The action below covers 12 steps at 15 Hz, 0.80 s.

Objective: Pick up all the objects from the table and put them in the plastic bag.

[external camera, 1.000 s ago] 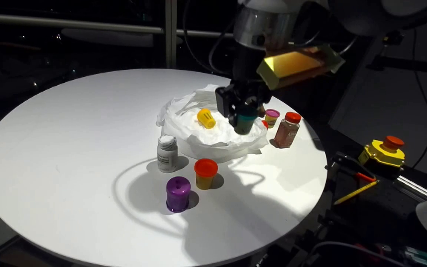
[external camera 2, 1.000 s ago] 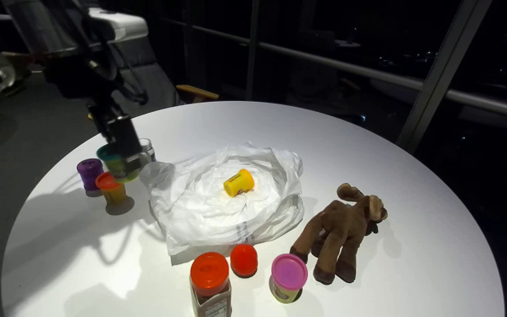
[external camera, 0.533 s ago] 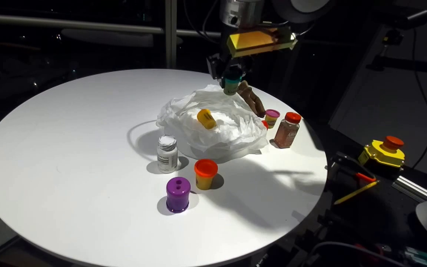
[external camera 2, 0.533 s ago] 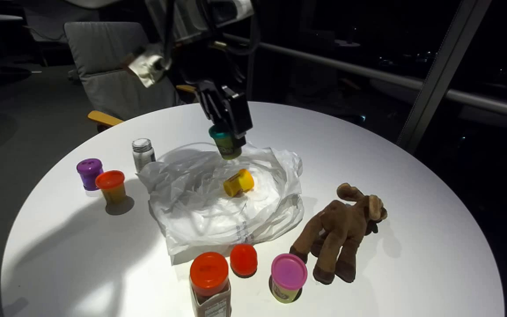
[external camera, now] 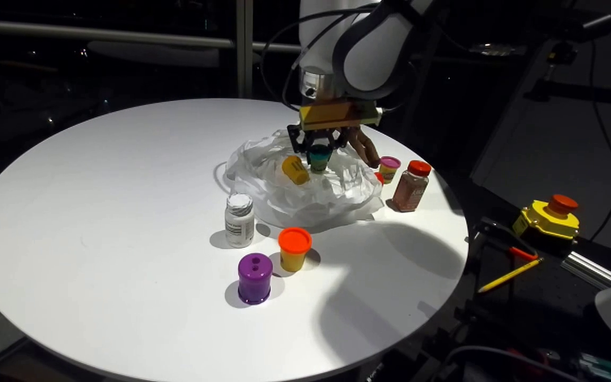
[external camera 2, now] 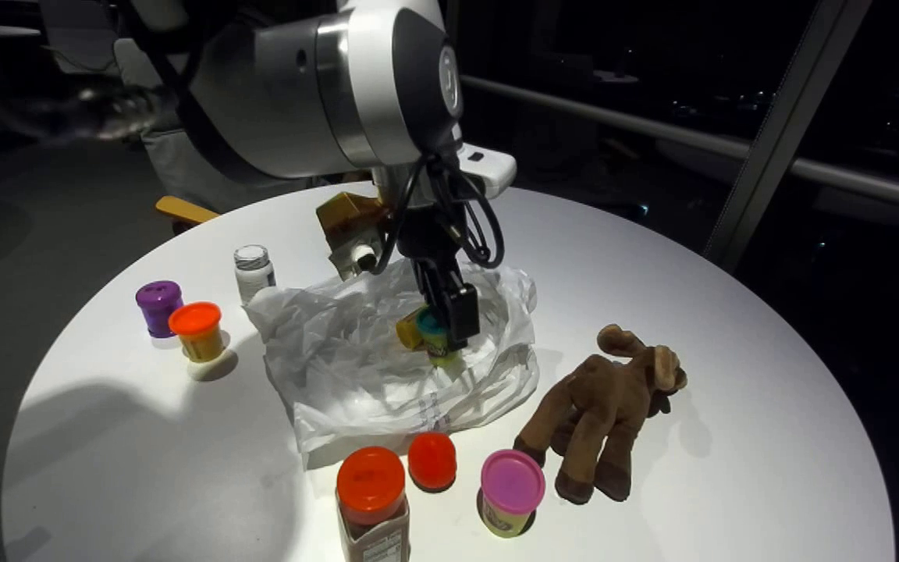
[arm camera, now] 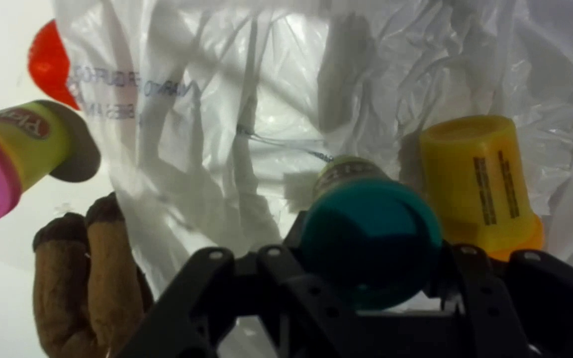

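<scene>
The pincer (external camera: 320,154) is clamped on the teal cup (arm camera: 366,223) low over the bag (external camera 2: 317,316), near the yellow cup (arm camera: 475,184) lying inside, while the purple cup (external camera 2: 159,310), orange cup (external camera 2: 200,336), pink-lidded cup (external camera 2: 511,492), white bottle (external camera: 239,224), red-capped bottle (external camera: 410,188), red piece (external camera 2: 432,462) and toy (external camera 2: 607,394) rest on the surface (external camera: 109,212).

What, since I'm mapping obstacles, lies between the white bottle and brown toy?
The plastic bag holding the yellow cup, and the gripper with the teal cup, in both exterior views.

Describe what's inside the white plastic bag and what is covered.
In the bag, an orange-lidded yellow tub lies on its side; the gripper holds a teal-lidded tub within the rim. Anything the bag's folds cover is hidden.
</scene>
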### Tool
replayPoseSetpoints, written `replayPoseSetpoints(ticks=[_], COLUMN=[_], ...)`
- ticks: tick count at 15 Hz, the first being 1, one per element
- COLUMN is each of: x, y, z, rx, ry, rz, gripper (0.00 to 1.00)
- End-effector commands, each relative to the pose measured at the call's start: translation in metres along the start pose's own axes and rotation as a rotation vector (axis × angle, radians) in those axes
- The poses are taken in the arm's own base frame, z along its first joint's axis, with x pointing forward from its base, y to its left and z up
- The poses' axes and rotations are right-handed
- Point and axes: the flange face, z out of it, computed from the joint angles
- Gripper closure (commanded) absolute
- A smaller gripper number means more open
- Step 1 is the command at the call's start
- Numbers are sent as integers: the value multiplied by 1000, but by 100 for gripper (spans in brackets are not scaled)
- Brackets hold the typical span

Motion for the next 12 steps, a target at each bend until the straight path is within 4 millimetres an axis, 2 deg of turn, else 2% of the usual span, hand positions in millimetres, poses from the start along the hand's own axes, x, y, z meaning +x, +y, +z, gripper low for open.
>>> replayPoseSetpoints(ticks=[1,3,5,7,9,12], x=[18,20,18,11,-8,-66], y=[-6,1,5,7,-1,-19], z=[4,-17,-49,-88,-122,-160], rx=[48,85,118,139,154,158], ry=[-3,17,55,105,146,169], rz=[58,87,116,112,37,-169], gripper=[28,15,0,0,0,0])
